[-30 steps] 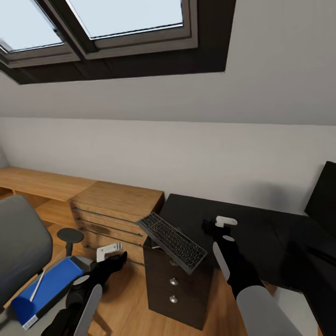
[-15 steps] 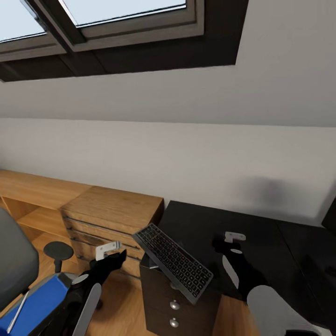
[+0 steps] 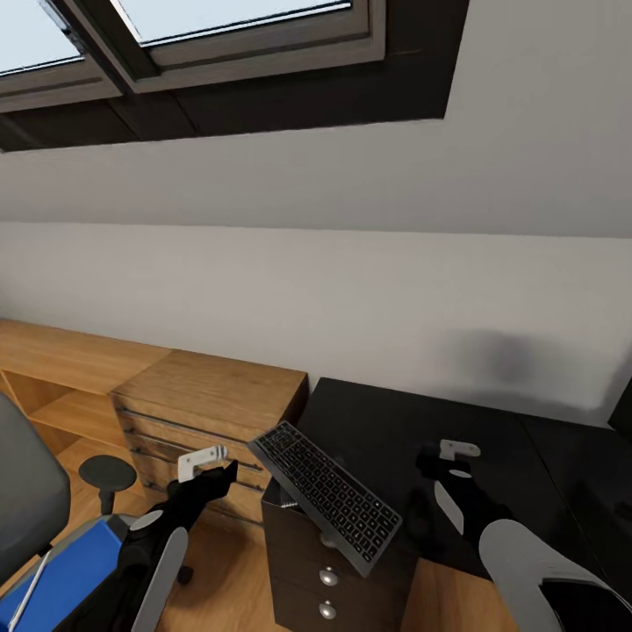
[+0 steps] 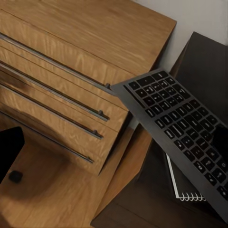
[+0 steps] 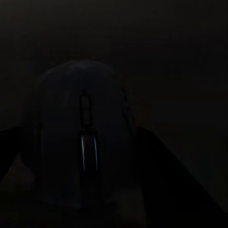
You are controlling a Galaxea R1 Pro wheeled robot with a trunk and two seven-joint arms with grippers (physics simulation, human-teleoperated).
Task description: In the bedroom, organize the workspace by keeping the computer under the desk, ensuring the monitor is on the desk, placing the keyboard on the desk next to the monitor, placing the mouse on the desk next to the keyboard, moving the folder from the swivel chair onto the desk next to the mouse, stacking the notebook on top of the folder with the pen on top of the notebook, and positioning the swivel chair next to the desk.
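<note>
The slim keyboard [image 3: 326, 496] [image 4: 183, 124] lies tilted on the left end of the black desk [image 3: 386, 417], with its near end overhanging the drawer unit. The spiral-bound notebook [image 4: 186, 186] lies under it. My right gripper [image 3: 449, 456] hovers over the desk to the right of the keyboard. In the very dark right wrist view the black mouse [image 5: 85, 147] sits between its fingers. My left gripper [image 3: 215, 472] hangs in front of the wood cabinet, left of the keyboard. The blue folder [image 3: 75, 566] with the pen [image 3: 31, 584] on it lies on the swivel chair [image 3: 26, 496]. The monitor's edge [image 3: 624, 405] shows at far right.
A low light-wood cabinet [image 3: 206, 386] [image 4: 71, 90] with drawer rails stands against the desk's left end. The desk's drawer unit with round silver knobs [image 3: 326, 577] is below the keyboard. The chair's black armrest [image 3: 107, 474] stands near my left arm. A sloped wall with skylights rises behind.
The camera has moved, shifting the chair left and the monitor almost out of view. My right gripper has moved right over the desk, away from the keyboard. The left arm has hardly moved.
</note>
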